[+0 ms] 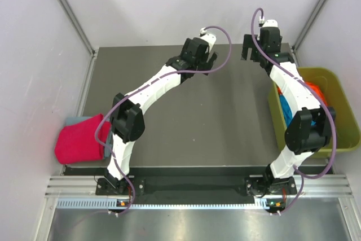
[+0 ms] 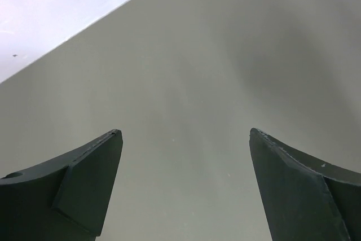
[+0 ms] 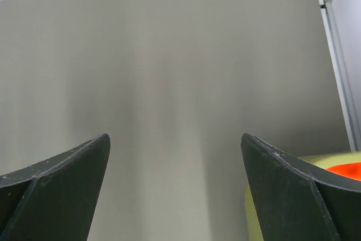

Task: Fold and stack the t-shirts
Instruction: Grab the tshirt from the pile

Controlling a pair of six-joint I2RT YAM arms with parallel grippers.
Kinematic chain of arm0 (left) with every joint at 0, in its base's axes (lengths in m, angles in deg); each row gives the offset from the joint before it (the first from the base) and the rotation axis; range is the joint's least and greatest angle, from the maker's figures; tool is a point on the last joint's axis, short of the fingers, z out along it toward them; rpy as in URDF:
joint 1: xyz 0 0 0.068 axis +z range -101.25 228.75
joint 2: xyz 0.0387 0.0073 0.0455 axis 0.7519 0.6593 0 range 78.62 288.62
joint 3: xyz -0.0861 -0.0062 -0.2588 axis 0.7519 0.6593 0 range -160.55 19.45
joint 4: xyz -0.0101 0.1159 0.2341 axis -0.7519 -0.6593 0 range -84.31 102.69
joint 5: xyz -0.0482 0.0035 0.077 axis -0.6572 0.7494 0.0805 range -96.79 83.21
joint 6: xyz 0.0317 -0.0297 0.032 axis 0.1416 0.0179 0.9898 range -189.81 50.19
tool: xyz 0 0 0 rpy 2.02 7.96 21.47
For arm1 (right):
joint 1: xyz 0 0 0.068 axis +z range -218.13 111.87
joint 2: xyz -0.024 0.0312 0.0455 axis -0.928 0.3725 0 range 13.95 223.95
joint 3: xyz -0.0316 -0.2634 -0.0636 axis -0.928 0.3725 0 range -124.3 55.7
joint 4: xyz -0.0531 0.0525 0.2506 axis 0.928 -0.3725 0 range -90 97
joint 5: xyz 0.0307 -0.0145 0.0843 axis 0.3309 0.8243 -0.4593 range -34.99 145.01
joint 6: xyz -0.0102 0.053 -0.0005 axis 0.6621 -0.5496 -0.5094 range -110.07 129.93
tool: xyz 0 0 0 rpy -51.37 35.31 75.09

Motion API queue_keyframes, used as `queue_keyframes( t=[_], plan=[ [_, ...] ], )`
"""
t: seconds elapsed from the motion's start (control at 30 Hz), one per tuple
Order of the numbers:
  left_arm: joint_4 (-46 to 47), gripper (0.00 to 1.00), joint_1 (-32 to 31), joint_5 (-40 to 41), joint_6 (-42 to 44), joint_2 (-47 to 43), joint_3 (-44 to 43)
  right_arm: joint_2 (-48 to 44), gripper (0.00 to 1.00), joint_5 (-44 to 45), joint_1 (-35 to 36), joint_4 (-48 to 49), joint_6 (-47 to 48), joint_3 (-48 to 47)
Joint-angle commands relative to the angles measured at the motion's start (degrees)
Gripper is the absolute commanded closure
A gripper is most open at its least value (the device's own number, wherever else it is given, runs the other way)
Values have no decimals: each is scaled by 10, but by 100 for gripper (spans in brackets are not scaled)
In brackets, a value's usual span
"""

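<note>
Top external view: a dark grey table is seen from above between pale walls, with both arm bases bolted at its near edge.
Magenta-pink t-shirt: it is folded into a compact packet and laid across the table's left edge, just beside the elbow of the left arm.
Grey-blue t-shirt: only a thin strip is shown, at the far side of the magenta-pink one and underneath it, so the two are stacked and touching.
Left arm: it is stretched diagonally from the near left base toward the far middle of the table, and a purple cable is looped along it.
Left gripper: it is held over bare table near the far edge. The fingers are spread wide and nothing is gripped. In the left wrist view only grey surface is seen between the two dark fingers.
Right gripper: it is held over the far right part of the table, near the left gripper but apart from it. It is released, with only bare table framed between its fingers in the right wrist view.
Olive-green bin: it is set at the table's right edge, beside the right arm.
Teal-blue t-shirt: it is bunched inside the bin and largely hidden behind the arm.
Orange t-shirt: it is crumpled inside the bin, touching the teal-blue one. A patch of it is also seen at the lower right of the right wrist view.
</note>
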Motion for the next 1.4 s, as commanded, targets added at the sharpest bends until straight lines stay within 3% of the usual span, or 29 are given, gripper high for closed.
queue_keyframes(
  t=[0.0, 0.37, 0.67, 0.87, 1.17, 1.37],
  plan=[
    [35, 2, 3, 2, 7, -4, -28, 5, 0, 1, 23, 21, 4, -34],
    [43, 2, 6, 11, 44, -11, -20, 37, 0, 36, 81, 38, 58, -55],
    [9, 2, 7, -18, 91, -10, -19, 46, 0, -11, 90, -6, 140, -88],
    [-4, 2, 8, -12, 79, -14, -9, 22, 0, -37, 6, -42, 128, -108],
    [-11, 2, 22, -2, 66, -10, -12, -84, 2, -52, -133, -58, 105, 53],
    [-53, 2, 61, -63, 17, -14, -12, -113, 5, -112, -250, -85, 66, 81]
  ],
)
